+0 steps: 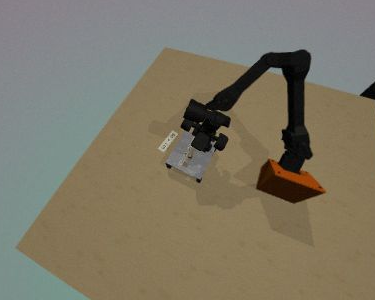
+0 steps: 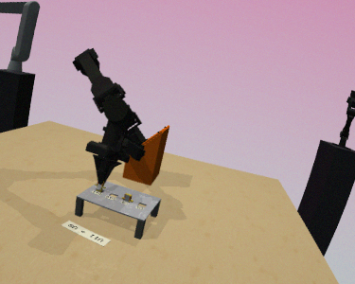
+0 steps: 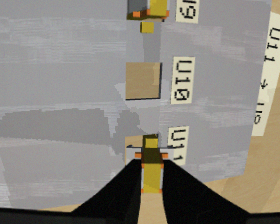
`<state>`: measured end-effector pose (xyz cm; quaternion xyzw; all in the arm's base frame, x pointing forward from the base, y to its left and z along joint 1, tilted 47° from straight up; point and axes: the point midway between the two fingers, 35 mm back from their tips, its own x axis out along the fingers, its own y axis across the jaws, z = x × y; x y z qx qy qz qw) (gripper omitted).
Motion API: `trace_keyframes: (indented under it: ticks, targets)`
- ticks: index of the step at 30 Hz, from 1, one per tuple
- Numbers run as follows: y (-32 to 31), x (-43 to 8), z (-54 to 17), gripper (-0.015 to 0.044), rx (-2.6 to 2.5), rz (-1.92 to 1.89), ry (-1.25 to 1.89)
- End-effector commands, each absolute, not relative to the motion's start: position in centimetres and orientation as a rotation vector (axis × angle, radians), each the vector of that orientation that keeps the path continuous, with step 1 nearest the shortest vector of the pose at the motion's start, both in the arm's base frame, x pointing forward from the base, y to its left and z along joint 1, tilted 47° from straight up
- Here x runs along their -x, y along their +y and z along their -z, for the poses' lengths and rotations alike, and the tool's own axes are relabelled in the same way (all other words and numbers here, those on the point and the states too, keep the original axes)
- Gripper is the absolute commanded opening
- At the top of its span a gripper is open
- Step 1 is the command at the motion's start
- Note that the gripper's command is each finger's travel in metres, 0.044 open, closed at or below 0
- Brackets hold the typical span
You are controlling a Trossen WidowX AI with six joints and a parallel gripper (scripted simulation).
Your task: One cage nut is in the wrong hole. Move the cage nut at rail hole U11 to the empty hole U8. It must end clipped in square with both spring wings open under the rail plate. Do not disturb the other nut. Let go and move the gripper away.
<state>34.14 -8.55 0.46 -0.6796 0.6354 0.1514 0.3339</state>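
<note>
Our black pincer is clenched on the small yellow metal cage nut, directly btwn the tips at U11; U8 lies beyond U10 & U9, approx. straight along the row.

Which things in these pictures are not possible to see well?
- Underside of the grey metal rail plate: top and wrist views, covered by the plate itself.
- Yellow-and-grey cage nut at U9: wrist view, cut off by the upper edge.
- Hole labels: exterior view, too small.
</note>
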Motion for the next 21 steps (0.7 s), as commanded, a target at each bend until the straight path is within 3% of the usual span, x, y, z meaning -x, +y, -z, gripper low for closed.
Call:
trace_keyframes:
  ticks: [1,21]
  targets:
    - [-8.52,-34.13,-0.31,0.0028,1.769,-0.396,1.657]
    - [-8.51,-34.14,-0.26,0.0028,1.763,-0.399,1.664]
